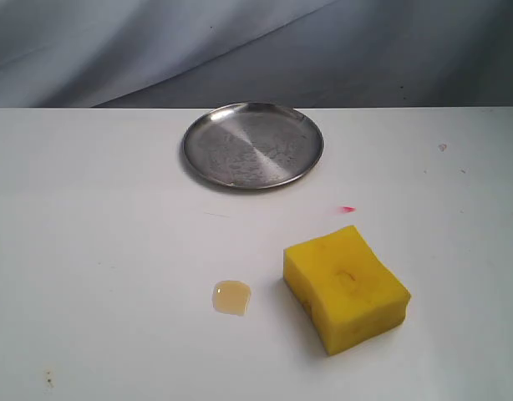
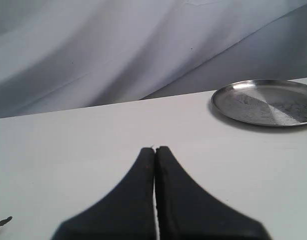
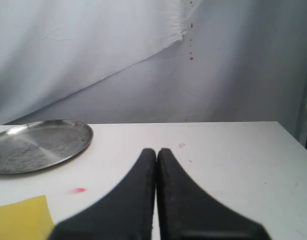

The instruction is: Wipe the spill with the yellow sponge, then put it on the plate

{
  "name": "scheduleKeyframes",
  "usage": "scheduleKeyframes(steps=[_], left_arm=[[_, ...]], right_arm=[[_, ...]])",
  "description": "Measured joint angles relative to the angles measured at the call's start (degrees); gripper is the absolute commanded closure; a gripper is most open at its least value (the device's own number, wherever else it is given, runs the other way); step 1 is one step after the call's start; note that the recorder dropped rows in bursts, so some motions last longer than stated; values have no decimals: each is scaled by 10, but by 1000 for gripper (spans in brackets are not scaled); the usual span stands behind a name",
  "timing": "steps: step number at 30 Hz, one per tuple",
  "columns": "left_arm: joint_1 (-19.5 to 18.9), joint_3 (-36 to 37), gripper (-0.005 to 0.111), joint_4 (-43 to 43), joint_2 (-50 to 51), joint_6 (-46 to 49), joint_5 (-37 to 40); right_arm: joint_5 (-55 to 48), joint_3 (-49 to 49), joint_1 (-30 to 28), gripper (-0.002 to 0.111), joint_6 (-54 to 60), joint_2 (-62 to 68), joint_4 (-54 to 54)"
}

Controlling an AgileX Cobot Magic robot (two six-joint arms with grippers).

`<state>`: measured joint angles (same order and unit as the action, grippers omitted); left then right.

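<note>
Exterior, around: a pink-red smear [image 1: 347, 209] lies on the white table [image 1: 89, 251], between plate and sponge.
Exterior, sponge: the yellow sponge [image 1: 346, 288] is near right, top dented, just right of the amber spill [image 1: 231, 298], not touching.
Exterior, plate: the plate [image 1: 253, 145] is far centre, bare scuffed metal.
Left wrist: the left gripper [image 2: 155, 148] has its fingers pressed together.
Right wrist: the right gripper [image 3: 156, 150] has its fingers pressed together.

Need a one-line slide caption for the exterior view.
Sponge sits right of the spill, not touching it, on the white table; plate lies behind both.
</note>
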<state>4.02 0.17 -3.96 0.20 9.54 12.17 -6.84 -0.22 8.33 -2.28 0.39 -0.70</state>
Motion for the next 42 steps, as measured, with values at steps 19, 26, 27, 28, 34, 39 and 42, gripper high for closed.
scheduleKeyframes(steps=[19,26,27,28,34,39,42], left_arm=[[0,0,107,0,0,0,0],[0,0,107,0,0,0,0],[0,0,107,0,0,0,0],[0,0,107,0,0,0,0],[0,0,107,0,0,0,0],[0,0,107,0,0,0,0],[0,0,107,0,0,0,0]], right_arm=[[22,0,0,108,-43,0,213],[-37,-58,0,108,10,2,280],[-45,-72,0,108,19,9,281],[-52,-87,0,108,31,20,283],[-166,-233,1,108,172,181,287],[-295,-351,35,108,251,341,293],[-345,-407,74,107,282,446,298]])
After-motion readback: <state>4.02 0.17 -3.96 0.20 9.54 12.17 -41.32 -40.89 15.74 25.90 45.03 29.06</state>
